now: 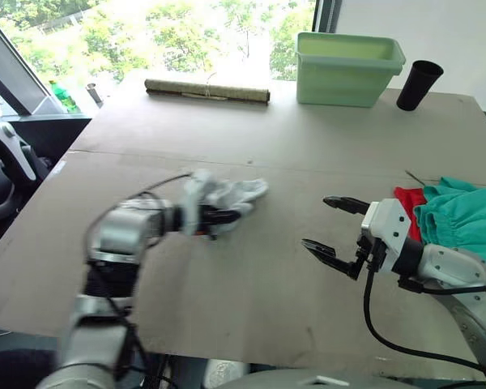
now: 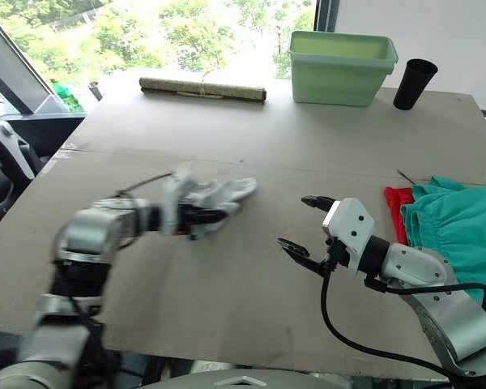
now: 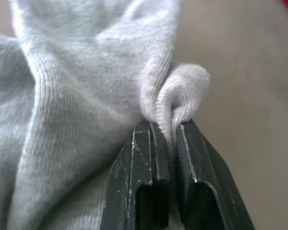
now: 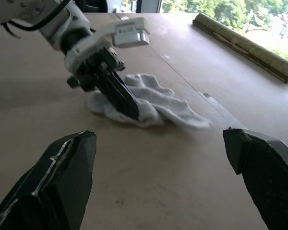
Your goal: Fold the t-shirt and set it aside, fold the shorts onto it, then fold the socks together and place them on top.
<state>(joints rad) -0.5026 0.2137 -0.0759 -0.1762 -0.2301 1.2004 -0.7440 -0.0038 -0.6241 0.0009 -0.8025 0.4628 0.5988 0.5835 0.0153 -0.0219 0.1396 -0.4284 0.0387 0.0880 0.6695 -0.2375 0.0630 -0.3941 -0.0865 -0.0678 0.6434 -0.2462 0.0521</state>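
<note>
The light grey-white socks (image 1: 236, 193) lie bunched on the brown table left of centre. My left gripper (image 1: 227, 215) is shut on a fold of the socks (image 3: 175, 103), the knit pinched between its black fingers (image 3: 144, 182). My right gripper (image 1: 334, 228) hovers open over bare table to the right of the socks, nothing between its fingers (image 4: 62, 187). At the right edge the teal shorts (image 1: 462, 220) lie on top of the red t-shirt (image 1: 408, 204), of which a small strip shows.
At the table's far side stand a pale green plastic bin (image 1: 346, 68), a black cup (image 1: 418, 84) and a rolled mat (image 1: 206, 90). The table's left edge (image 1: 32, 203) runs well away from my left arm.
</note>
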